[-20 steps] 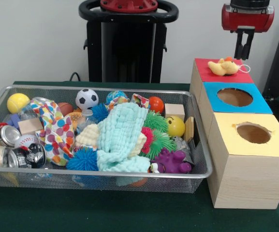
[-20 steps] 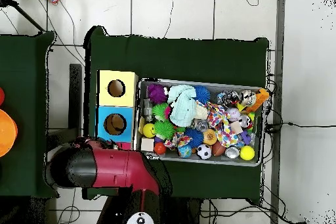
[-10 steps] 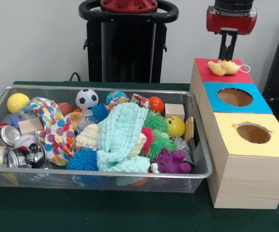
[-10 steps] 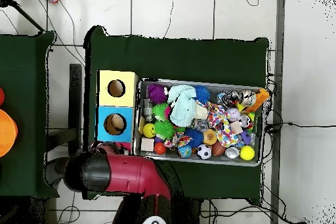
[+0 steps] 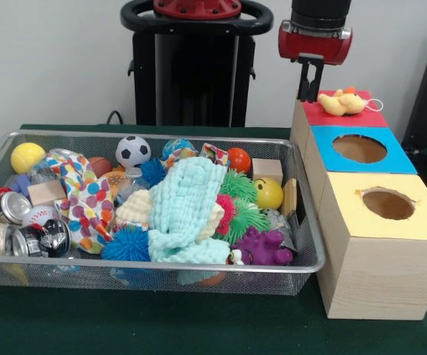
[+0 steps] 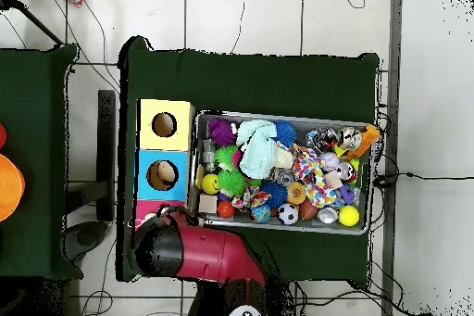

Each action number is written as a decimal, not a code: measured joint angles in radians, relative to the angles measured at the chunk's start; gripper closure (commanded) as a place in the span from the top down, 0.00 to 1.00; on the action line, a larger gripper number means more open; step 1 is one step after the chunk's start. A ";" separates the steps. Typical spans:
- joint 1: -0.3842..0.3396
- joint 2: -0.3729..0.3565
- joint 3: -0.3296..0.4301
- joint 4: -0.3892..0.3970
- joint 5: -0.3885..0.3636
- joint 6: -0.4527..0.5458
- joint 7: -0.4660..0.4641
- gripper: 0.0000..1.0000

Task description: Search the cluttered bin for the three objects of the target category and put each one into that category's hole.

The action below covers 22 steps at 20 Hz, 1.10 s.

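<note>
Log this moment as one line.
gripper: empty, beside red box | duck: on red box, not in hole | bin: full

Orange disc (image 6: 7,185) on side table (image 6: 37,99).

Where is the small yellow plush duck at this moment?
In the front view the yellow plush duck lies on the red box top at the upper right, behind the blue box; the gripper hangs just left of it.

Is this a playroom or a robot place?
Probably a robot test lab, not a playroom: a robot gripper hangs beside a wire bin crammed with toys, next to wooden sorting boxes with coloured tops and round holes.
</note>
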<state>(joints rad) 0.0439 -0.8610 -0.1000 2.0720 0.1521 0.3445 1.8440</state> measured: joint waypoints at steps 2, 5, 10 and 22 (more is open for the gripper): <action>-0.003 0.000 0.007 0.016 -0.005 -0.015 0.000 0.00; -0.003 -0.001 0.020 0.046 -0.006 -0.029 0.000 0.00; 0.004 -0.007 0.027 0.078 -0.006 -0.030 0.000 0.00; 0.017 -0.032 0.030 0.098 -0.006 -0.029 0.000 0.00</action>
<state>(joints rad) 0.0607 -0.8934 -0.0698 2.1704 0.1463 0.3150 1.8440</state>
